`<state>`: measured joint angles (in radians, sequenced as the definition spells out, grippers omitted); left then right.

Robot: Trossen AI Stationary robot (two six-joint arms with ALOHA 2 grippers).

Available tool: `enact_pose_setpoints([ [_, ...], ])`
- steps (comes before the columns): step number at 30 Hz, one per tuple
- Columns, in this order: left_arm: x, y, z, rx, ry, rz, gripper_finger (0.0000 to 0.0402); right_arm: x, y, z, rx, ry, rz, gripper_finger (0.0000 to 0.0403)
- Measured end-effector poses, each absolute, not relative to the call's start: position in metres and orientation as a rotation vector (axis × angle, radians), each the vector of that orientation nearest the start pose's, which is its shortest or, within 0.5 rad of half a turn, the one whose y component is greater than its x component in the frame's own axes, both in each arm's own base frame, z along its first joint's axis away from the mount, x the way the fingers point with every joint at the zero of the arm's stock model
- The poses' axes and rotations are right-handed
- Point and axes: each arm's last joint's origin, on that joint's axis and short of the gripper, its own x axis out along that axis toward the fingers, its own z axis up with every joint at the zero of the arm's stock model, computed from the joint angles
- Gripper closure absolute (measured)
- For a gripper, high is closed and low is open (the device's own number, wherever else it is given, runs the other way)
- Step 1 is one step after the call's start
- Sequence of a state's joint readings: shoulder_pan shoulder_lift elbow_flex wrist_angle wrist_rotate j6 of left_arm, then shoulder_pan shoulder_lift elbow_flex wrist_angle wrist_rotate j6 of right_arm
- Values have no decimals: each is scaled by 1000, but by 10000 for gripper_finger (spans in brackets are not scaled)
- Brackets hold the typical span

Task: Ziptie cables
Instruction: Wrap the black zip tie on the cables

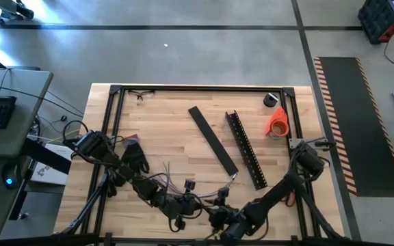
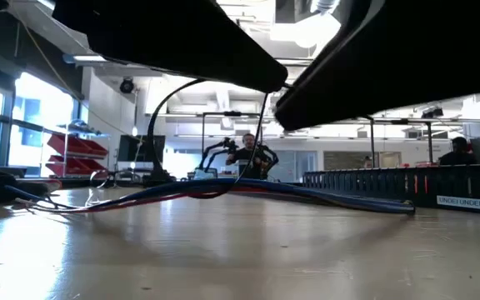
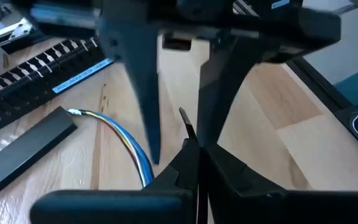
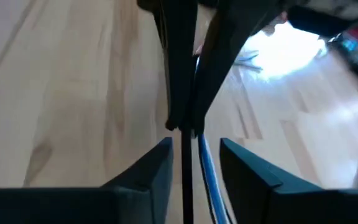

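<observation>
1. Left tool [image 3: 194, 163] pinched shut on a black ziptie; right tool [image 4: 194, 158] part open, fingers straddling the ziptie's tail without a grip.
2. Cables lie on the worktop [image 1: 169, 133] near its front edge, between both arms.
3. Likely light, limp, slippery; grip the bunched part.

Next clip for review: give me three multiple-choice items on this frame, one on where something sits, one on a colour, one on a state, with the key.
1. Where do both grippers work?
A. near table edge
B. far edge by the tape roll
C. off the table

2. What colour is the tape roll by the table's far right corner?
A. green
B. orange
C. white

3. How do the right gripper's fingers stand?
A. pressed shut
B. parted around the ziptie
C. hidden

Key:
1 A: the left gripper and right gripper meet at the near edge in the high view.
2 B: the tape roll is orange.
3 B: the right wrist view shows the fingers apart with the ziptie between.
</observation>
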<state>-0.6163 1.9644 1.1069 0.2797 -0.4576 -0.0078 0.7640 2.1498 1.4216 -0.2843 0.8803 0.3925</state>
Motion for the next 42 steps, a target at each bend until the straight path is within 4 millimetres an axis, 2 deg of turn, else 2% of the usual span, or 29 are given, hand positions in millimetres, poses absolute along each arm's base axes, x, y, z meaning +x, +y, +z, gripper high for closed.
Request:
enact_pose_setpoints([
  [9, 338, -224, 150, 290, 500, -151, 401, 327, 287, 134, -362, 639, -214, 393],
  [14, 338, -224, 151, 291, 495, -158, 395, 327, 290, 137, -297, 636, -224, 401],
  [17, 337, -223, 148, 331, 519, -162, 369, 327, 289, 138, -284, 642, -232, 401],
  [24, 338, -222, 140, 359, 546, -157, 275, 329, 288, 137, -264, 667, -204, 402],
  [27, 339, -222, 141, 356, 530, -138, 257, 329, 287, 137, -263, 667, -205, 403],
  [33, 340, -224, 144, 365, 496, -149, 272, 330, 287, 137, -261, 667, -205, 403],
  [42, 340, -224, 144, 364, 497, -151, 346, 331, 285, 137, -241, 668, -212, 403],
])
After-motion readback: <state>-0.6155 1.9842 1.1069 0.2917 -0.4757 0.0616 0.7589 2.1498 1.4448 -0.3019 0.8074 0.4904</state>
